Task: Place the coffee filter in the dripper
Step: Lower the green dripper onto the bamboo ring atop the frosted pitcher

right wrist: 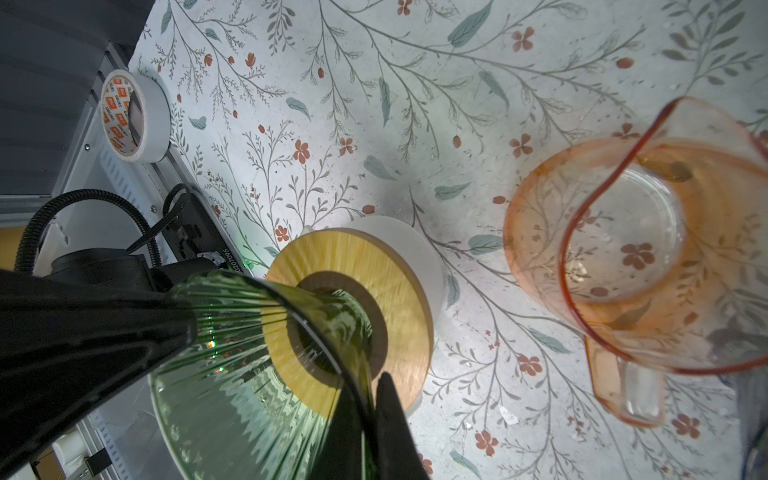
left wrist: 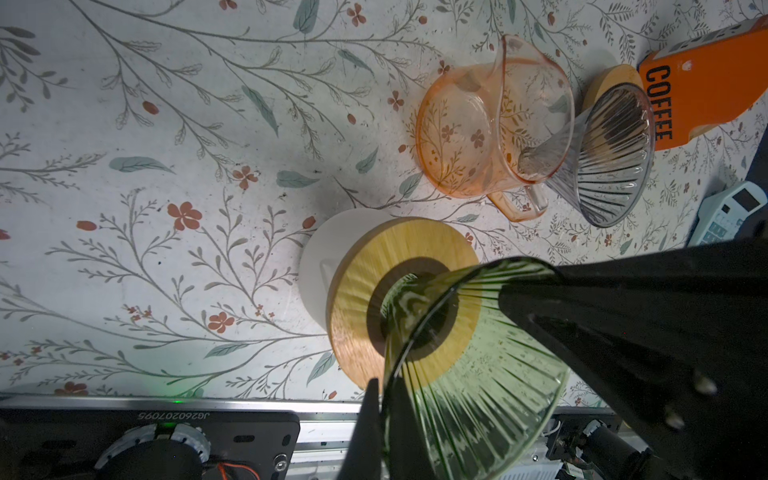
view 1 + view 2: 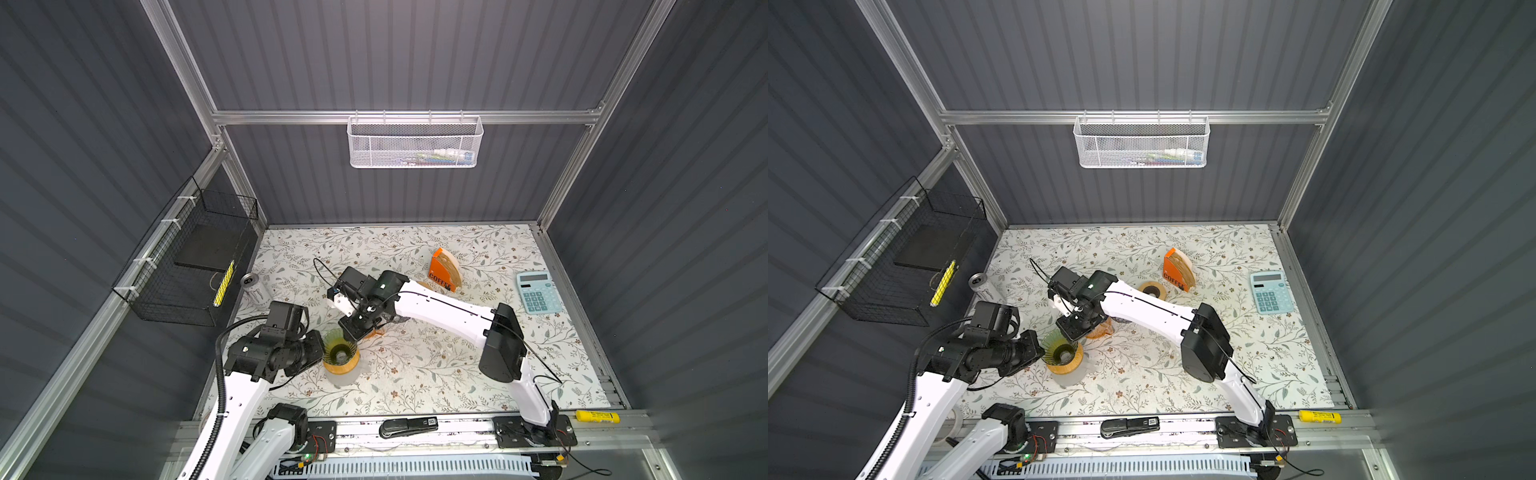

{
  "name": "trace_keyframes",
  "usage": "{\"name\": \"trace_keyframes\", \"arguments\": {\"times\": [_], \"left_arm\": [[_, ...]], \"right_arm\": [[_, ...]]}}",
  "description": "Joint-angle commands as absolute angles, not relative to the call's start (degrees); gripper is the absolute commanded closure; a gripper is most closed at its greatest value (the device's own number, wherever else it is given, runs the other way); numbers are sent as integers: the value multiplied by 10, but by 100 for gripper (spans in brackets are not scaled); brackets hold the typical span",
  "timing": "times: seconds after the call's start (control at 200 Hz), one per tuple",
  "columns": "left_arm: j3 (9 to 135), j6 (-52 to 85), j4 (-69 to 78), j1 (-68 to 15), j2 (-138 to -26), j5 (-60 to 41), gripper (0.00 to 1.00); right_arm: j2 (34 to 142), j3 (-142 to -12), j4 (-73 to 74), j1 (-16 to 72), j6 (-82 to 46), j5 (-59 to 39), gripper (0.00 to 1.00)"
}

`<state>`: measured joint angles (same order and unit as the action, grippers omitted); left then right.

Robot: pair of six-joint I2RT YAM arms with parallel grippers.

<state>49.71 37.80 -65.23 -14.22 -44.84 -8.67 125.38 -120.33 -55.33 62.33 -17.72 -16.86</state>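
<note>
Coffee filter (image 3: 454, 266): in orange COFFEE holder (image 3: 439, 275), back of surface, untouched | green dripper (image 3: 340, 353): upright, front-left | left pincer (image 3: 323, 348), right pincer (image 3: 352, 331): both clamped on its rim | step: likely seating dripper | next: release right, fetch single filter

Floral-print counter (image 3: 415, 386): orange "COFFEE" filter holder (image 3: 442, 272) right of centre, pale blue plastic calculator (image 3: 537, 291) far right, silver can (image 3: 251, 284) left.

left claw (image 2: 438, 337) clamped on green dripper (image 2: 478, 395) rim, its tip in wooden collar (image 2: 361, 299) on white cup (image 2: 320, 270), orange pitcher (image 2: 465, 133) just beside tipped clear dripper (image 2: 602, 166), COFFEE holder (image 2: 706, 95) near it, floral bench (image 2: 166, 124)
</note>
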Motion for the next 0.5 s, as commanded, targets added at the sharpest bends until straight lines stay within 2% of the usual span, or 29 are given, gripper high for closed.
{"name": "trace_keyframes", "arguments": {"times": [0.0,0.495], "left_arm": [[480,378,-682,-143,-446,-72,100],[438,390,-675,-143,-431,-82,100]], "right_arm": [[1261,-1197,-559,626,-179,-157,100],[1261,-1143,-532,628,-188,-146,100]]}}
